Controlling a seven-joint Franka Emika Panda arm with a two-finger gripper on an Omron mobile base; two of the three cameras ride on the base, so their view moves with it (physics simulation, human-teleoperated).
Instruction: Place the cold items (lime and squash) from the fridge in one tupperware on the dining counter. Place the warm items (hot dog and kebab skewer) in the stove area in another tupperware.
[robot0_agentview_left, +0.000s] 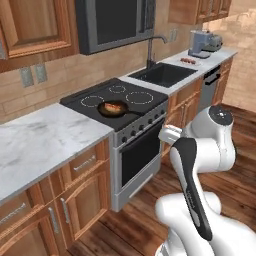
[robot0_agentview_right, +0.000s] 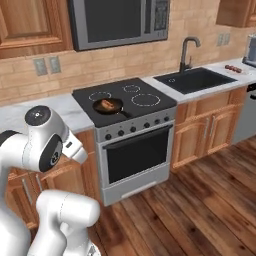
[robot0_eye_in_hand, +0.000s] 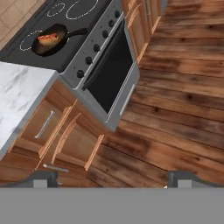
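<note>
Clearly the step in hand is reaching the warm food on the stove (robot0_agentview_left: 120, 102); the tool (robot0_eye_in_hand: 111, 177) hangs released and empty above the floor in front of the oven door, well apart from the pan (robot0_agentview_left: 113, 108); the hot dog (robot0_agentview_left: 114, 106) lies in that pan near the stove's front left corner; approach from above, jaws straddling the sausage, clear of the pan rim; the marble worktop (robot0_agentview_left: 45, 137) beside it and the floor give open room.

A hot dog (robot0_eye_in_hand: 47, 37) lies in a black pan (robot0_eye_in_hand: 51, 40) on the stove (robot0_eye_in_hand: 87, 48). Beside the stove runs a marble worktop (robot0_eye_in_hand: 19, 96). The jaws stand wide apart above the wood floor (robot0_eye_in_hand: 175, 100).
</note>
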